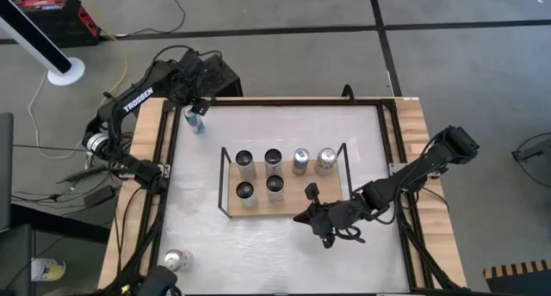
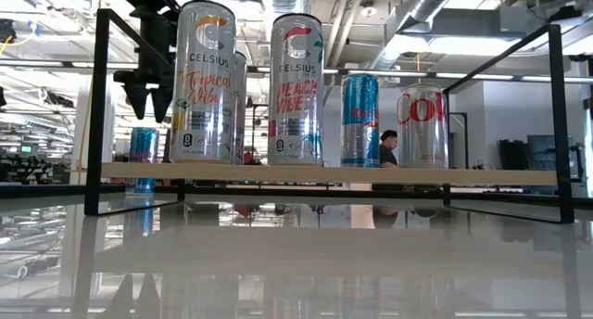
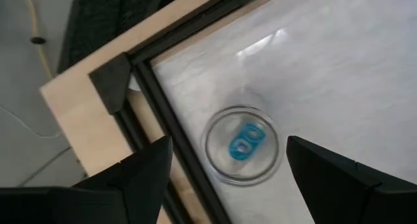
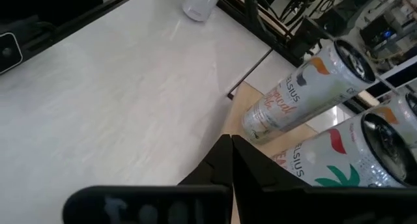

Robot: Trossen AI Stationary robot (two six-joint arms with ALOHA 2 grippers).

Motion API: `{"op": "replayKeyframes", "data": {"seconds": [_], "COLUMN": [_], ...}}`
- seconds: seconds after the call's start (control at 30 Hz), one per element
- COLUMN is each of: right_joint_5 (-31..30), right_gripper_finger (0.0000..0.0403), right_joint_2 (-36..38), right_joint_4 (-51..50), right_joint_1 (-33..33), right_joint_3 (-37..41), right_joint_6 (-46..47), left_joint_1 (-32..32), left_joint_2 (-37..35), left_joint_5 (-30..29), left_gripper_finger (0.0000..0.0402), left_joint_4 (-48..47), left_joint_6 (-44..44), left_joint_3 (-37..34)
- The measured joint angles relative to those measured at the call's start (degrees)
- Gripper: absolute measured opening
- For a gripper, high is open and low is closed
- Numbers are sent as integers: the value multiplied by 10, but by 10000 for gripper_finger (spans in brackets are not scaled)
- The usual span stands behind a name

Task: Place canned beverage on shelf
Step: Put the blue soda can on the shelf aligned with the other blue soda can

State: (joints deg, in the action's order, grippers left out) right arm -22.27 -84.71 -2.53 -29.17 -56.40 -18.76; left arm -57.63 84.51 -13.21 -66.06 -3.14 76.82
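The shelf (image 1: 284,208) is a light-wood board in a black wire frame in the middle of the table, and several cans stand on it (image 2: 296,87). A blue-tabbed can (image 3: 242,146) stands upright on the table at the far left corner (image 1: 196,121). My left gripper (image 1: 195,107) is open just above it, one finger on either side of its top and touching nothing. It also shows in the low view (image 2: 148,95). My right gripper (image 1: 303,217) is shut and empty over the shelf's near right part, and its closed fingertips show in the right wrist view (image 4: 231,152).
Another can (image 1: 176,260) stands at the table's near left edge and also shows in the right wrist view (image 4: 199,4). Black rails (image 3: 156,100) border the white tabletop close beside the blue-tabbed can. The shelf's near right quarter (image 1: 331,201) is bare board.
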Motion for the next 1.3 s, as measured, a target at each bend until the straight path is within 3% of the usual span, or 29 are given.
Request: {"op": "replayKeyframes", "data": {"seconds": [0.1,0.6,1.03,1.3], "right_joint_5": [3,30,30,30], "right_gripper_finger": [27,23,30,29], "right_joint_2": [0,0,0,0], "right_joint_4": [-6,-5,-5,-5], "right_joint_1": [0,0,1,1], "right_joint_3": [0,0,0,0], "right_joint_6": [7,9,8,8], "left_joint_1": [-2,-28,-28,-28], "left_joint_2": [0,0,0,0], "left_joint_5": [-10,71,55,66], "left_gripper_finger": [288,288,288,252], "left_joint_4": [-4,12,42,39], "left_joint_6": [13,58,83,81], "left_joint_3": [0,-30,-49,-49]}}
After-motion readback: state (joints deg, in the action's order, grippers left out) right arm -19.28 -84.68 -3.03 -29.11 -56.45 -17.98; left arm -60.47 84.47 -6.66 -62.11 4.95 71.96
